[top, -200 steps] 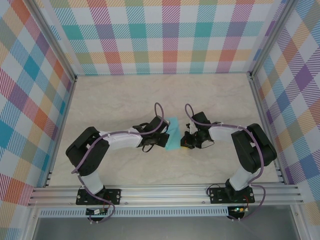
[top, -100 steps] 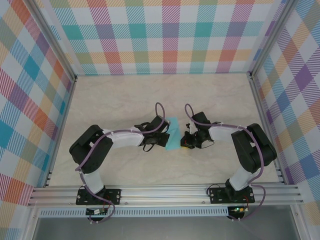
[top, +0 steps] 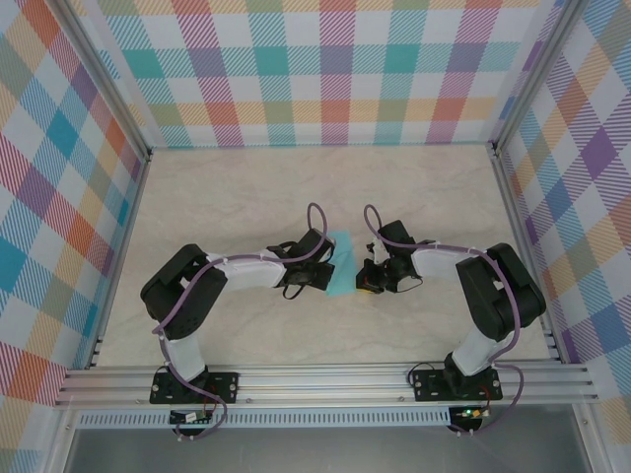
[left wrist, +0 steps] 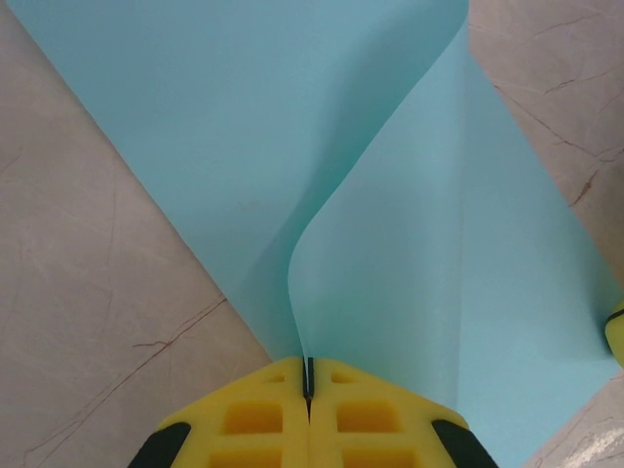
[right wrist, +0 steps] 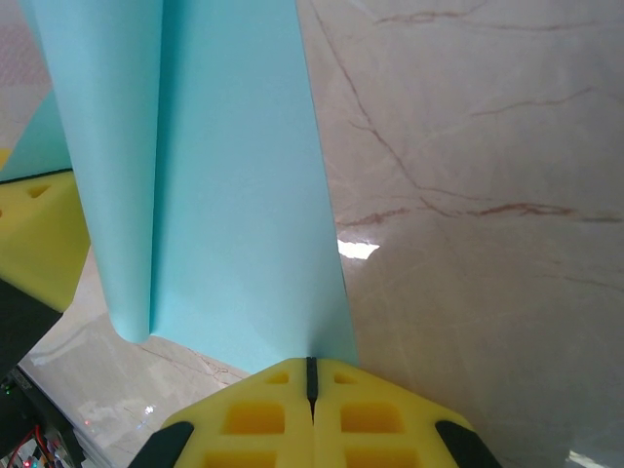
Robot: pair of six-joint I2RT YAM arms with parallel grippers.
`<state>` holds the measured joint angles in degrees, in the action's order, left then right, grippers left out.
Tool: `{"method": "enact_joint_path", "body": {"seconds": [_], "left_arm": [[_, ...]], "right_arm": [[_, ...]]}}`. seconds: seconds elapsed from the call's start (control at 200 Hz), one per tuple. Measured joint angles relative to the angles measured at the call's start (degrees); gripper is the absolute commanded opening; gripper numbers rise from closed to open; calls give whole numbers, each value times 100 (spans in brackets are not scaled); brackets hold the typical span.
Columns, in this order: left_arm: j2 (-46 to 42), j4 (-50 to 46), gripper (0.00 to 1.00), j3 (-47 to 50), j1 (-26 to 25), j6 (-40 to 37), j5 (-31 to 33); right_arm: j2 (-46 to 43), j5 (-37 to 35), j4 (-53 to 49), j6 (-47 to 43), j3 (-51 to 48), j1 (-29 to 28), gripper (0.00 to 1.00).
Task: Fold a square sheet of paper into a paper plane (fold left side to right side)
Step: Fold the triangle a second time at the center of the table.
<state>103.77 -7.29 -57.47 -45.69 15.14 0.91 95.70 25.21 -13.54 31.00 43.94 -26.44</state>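
Note:
The square sheet of paper (top: 342,264) is turquoise and lies bent between both grippers at the table's middle. My left gripper (top: 322,277) is shut on its left edge, and that side curls up off the table over the rest of the sheet (left wrist: 292,146). The pinch sits at the left gripper (left wrist: 308,378). My right gripper (top: 368,279) is shut on the sheet's opposite edge (right wrist: 234,195), with the pinch at the right gripper (right wrist: 312,375). The sheet stands up as a soft fold with no sharp crease. No paper plane shape shows.
The marble-look tabletop (top: 237,197) lies bare around the paper. Pastel checked walls (top: 325,69) and aluminium rails (top: 325,379) close it in. The left gripper's yellow finger (right wrist: 39,244) shows close beside the sheet in the right wrist view.
The left arm's elbow has swung a little to the right. The right arm has stayed put.

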Motion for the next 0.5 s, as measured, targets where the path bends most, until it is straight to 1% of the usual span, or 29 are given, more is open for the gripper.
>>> {"method": "enact_joint_path", "body": {"seconds": [0.5], "left_arm": [[61, 24, 0, -55, 11, 0, 2]], "right_arm": [[4, -13, -24, -17, 17, -4, 2]]}}
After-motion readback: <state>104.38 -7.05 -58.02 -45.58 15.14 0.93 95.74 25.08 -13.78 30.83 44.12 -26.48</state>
